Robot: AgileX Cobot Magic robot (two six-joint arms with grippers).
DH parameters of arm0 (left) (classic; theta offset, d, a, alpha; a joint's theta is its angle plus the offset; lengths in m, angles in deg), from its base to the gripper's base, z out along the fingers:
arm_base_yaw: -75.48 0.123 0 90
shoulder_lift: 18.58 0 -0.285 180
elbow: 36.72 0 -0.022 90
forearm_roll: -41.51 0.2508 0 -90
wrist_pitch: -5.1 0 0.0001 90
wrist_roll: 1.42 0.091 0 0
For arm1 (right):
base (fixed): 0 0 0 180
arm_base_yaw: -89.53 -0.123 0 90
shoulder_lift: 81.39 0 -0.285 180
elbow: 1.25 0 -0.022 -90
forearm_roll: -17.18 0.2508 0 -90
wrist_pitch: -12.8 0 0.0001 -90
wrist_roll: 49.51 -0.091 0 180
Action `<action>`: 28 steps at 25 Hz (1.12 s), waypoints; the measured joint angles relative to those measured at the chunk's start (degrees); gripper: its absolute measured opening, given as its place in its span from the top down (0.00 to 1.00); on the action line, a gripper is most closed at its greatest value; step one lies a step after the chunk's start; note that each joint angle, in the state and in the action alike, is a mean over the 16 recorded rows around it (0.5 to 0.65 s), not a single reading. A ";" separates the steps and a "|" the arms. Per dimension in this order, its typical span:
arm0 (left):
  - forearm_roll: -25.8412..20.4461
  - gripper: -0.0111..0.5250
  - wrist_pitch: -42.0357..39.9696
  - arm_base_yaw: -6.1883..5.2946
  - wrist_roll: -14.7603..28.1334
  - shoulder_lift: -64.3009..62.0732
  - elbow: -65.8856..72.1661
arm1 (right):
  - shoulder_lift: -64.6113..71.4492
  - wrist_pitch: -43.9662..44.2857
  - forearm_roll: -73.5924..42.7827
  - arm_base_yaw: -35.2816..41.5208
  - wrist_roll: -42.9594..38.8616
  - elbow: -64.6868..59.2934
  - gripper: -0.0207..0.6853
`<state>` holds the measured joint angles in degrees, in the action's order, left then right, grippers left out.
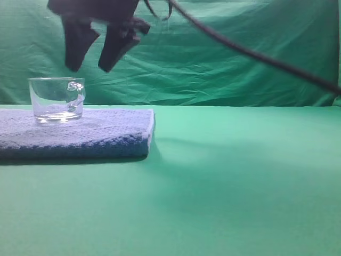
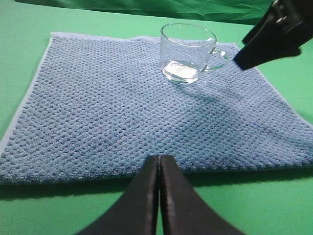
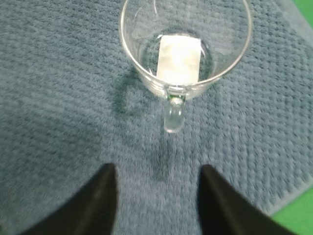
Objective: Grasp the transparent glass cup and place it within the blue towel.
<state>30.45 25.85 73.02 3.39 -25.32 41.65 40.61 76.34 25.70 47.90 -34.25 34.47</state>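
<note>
The right gripper (image 1: 91, 68) hangs in the upper left of the exterior high view with its jaws apart, a clear gap between the two dark fingers (image 1: 77, 44). It holds nothing and touches nothing. In the right wrist view the same jaws show as two dark tips at the bottom edge, left and right of centre, with bare towel between them.

Just beyond that gap stands the transparent glass cup (image 3: 185, 44), upright and empty, its rounded handle (image 3: 174, 113) pointing down the frame toward the jaws. The cup rests on the blue towel (image 3: 58, 98), free of the gripper. In the exterior high view the cup (image 1: 56, 99) sits at centre left, directly under the raised gripper, handle turned to the right.

The left gripper (image 2: 159, 161) fills the bottom centre of the left wrist view. Its jaws are pressed together with only a thin seam between them, and they hold nothing. It hovers at the near edge of the towel (image 2: 122, 112), well apart from the cup (image 2: 188, 52), which stands in the upper right part of that frame.

The towel lies flat on a green worktop (image 1: 240, 181), with a green cloth backdrop (image 1: 224, 58) behind. A dark cable (image 1: 256, 55) runs from the top centre down toward the right edge of the exterior high view. Nothing stands between the cup and either gripper.
</note>
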 joint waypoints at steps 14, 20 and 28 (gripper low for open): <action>0.00 0.98 0.00 0.00 0.00 0.00 0.00 | -32.97 -12.52 6.58 0.90 4.22 -32.61 0.97; 0.00 0.98 0.00 0.00 0.00 0.00 0.00 | -48.18 -20.20 11.31 0.90 9.48 -50.02 0.97; 0.00 0.98 0.00 0.00 0.00 0.00 0.00 | -61.01 -22.21 9.69 0.90 5.87 -61.24 0.97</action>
<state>30.45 25.85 73.02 3.39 -25.32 41.65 -20.40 54.13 35.40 48.80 -28.38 -26.77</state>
